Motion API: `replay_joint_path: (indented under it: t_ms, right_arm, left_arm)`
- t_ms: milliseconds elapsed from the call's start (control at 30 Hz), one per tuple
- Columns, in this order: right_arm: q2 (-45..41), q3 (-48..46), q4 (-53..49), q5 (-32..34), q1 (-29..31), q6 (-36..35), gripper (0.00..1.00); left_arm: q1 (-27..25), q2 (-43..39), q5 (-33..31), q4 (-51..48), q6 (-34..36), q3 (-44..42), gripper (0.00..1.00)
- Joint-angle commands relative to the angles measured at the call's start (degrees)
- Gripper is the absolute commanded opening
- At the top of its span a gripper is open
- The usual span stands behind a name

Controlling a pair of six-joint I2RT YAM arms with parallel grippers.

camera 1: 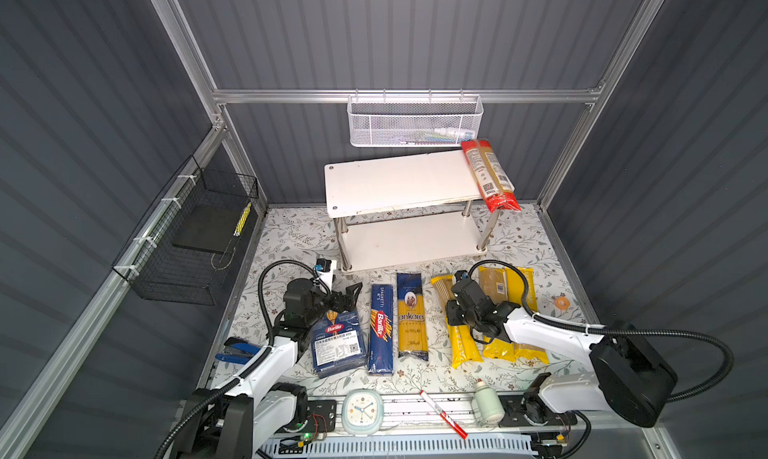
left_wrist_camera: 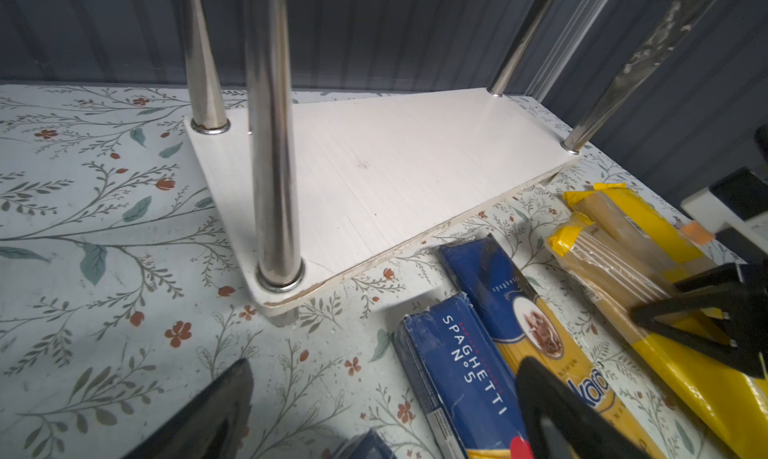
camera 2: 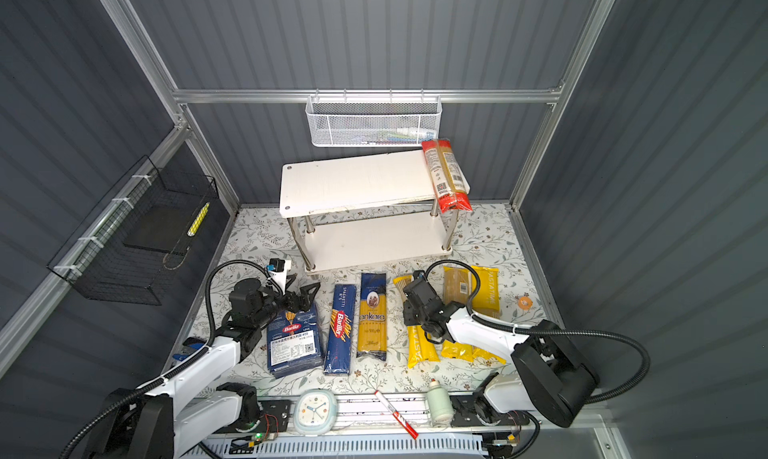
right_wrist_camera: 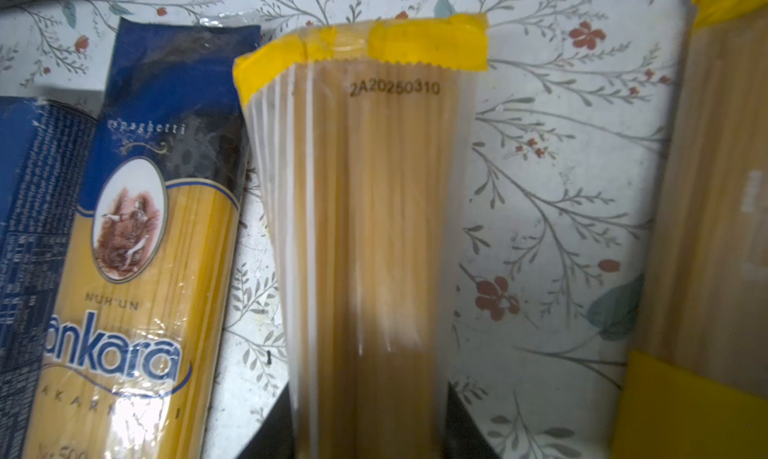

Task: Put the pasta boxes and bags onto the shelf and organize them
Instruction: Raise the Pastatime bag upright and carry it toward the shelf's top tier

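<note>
Right gripper (right_wrist_camera: 365,432) is clamped across the leftmost Pastatime bag (right_wrist_camera: 374,228). The right wrist view shows a black finger (right_wrist_camera: 270,432) tight against each long side.

The bag lies flat on the worktop (camera 1: 291,236), right of centre low in both top views. It's just beside the ankara bag (camera 1: 411,319), with two more Pastatime bags (camera 1: 515,349) further right.

Left gripper (camera 1: 347,294) hangs wide open and empty over the far end of the wide Barilla box (camera 1: 338,344).

Handling, my read:
- Light pack with slick film, so expect it to slide if you squeeze softly.
- The strands are brittle, so don't crush or bend them.
- It's stiff lengthwise but will seesaw if held off-centre. Hold it across the narrow width near mid-length, roughly where you are.

Shelf (camera 1: 395,182) sits upper centre. A red-and-clear bag (camera 1: 490,174) already lies across the right end of its top board, overhanging the front edge.
</note>
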Motion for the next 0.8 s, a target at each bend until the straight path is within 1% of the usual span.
replay_joint_path:
  t_ms: [0,67,167,300,367,400,533,633,700,767]
  right_arm:
    - [-3.36,3.20,0.36,2.34,0.19,-0.66,0.31]
    - [-5.04,4.41,-1.71,2.66,0.22,-1.17,0.29]
    - [-8.10,5.33,-3.97,2.36,0.13,-1.83,0.29]
    - [-11.75,6.68,-6.53,2.13,0.15,-2.44,0.30]
    - [-11.93,7.89,-8.64,2.33,0.13,-2.61,0.30]
    - [-13.77,8.82,-9.79,2.20,0.17,-2.78,0.30]
    - [-15.37,12.36,-13.91,1.90,0.15,-4.00,0.30]
    - [-16.41,14.73,-15.70,2.64,0.13,-5.29,0.31]
    - [-16.42,17.20,-18.89,3.03,0.18,-6.11,0.31]
    - [-16.66,19.13,-20.55,3.06,0.18,-6.60,0.31]
  left_arm:
    - [-0.12,0.56,4.20,0.13,-0.19,2.56,0.99]
    - [-0.55,0.92,4.53,-1.63,-0.46,4.40,0.99]
    - [-1.59,0.70,4.91,-3.84,-0.64,6.62,0.99]
    - [-3.25,1.61,5.27,-0.82,-1.28,6.82,0.99]
    - [-3.61,3.34,5.82,-1.07,-0.57,7.73,0.99]
    - [-3.74,4.47,5.89,0.07,-1.06,7.83,0.99]
    - [-4.98,8.31,8.43,5.83,-2.34,7.92,0.99]
    - [-6.88,9.84,8.03,7.05,-1.11,7.21,0.99]
    - [-8.16,9.89,7.34,9.24,-0.52,5.50,0.99]
    - [-8.75,9.76,6.07,8.03,0.76,5.06,0.99]
